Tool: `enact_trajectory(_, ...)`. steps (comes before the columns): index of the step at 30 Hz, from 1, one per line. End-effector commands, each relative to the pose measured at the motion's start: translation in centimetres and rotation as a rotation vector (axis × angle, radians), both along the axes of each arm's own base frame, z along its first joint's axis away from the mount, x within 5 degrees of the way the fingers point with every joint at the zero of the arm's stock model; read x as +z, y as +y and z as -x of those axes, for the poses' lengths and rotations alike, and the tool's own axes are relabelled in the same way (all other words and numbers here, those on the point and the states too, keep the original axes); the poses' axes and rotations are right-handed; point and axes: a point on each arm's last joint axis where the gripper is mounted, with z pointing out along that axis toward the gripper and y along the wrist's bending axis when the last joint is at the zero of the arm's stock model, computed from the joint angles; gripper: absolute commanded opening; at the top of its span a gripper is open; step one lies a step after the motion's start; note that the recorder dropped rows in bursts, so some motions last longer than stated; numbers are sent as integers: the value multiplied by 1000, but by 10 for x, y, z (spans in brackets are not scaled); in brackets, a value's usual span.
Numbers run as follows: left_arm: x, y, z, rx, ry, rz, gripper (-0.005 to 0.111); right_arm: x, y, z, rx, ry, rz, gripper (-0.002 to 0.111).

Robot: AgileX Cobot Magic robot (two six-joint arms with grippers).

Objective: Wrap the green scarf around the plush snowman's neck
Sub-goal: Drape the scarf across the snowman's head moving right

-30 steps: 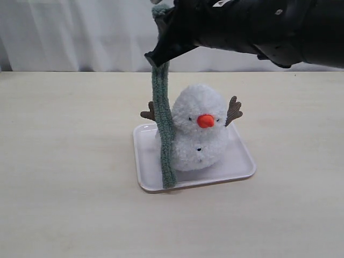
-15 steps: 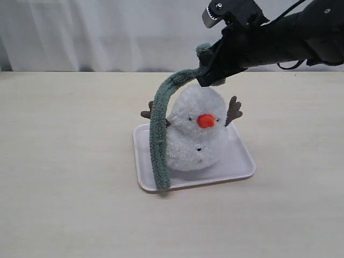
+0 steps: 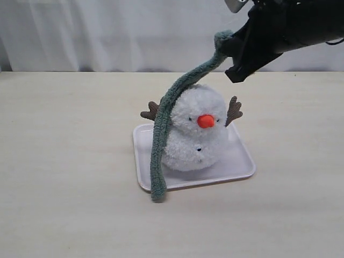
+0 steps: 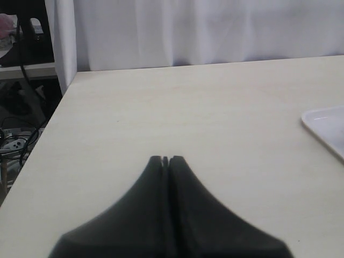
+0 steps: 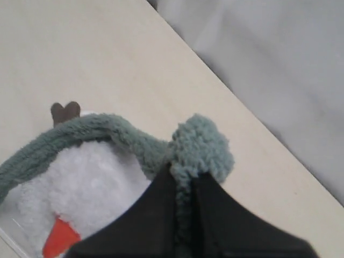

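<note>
The plush snowman stands upright on a white tray, orange nose toward the camera. The green scarf runs from my right gripper, above and right of the head, down over the top left of the head and hangs along the snowman's picture-left side, its lower end past the tray's front edge. My right gripper is shut on the scarf's rounded end; below it lie the snowman's white head and nose. The neck is bare. My left gripper is shut, empty, over bare table.
The tray sits mid-table on a pale wooden tabletop, with a white curtain behind. The left wrist view catches the tray's corner, the table's edge and clutter on the floor beyond it.
My right gripper has carried the scarf's upper end from above the snowman's picture-left side across to the right of its head, so the scarf now drapes over the head. The hanging end slid slightly lower.
</note>
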Motion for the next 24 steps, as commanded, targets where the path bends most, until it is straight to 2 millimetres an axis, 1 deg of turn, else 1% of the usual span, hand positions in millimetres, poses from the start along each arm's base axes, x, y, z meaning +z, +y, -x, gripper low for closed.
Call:
enact_trajectory(1, 0, 0, 0, 1, -10, -1, 0, -12, -12, -5, -133, 71, 60, 4)
enact_trajectory(3, 0, 0, 0, 1, -10, -1, 0, -20, -14, -8, -175, 117, 78, 4)
enact_trajectory(7, 0, 0, 0, 1, -10, -1, 0, -35, -13, -12, -181, 186, 111, 4)
enact_trajectory(12, 0, 0, 0, 1, -10, -1, 0, -52, -11, -19, -222, 255, 95, 4)
enact_trajectory(17, 0, 0, 0, 1, -10, -1, 0, -68, -11, -19, -219, 351, 138, 4)
enact_trajectory(19, 0, 0, 0, 1, -10, -1, 0, -73, -11, -17, -214, 397, 162, 4)
enact_trajectory(24, 0, 0, 0, 1, -10, -1, 0, -76, -13, -12, -208, 461, 193, 4)
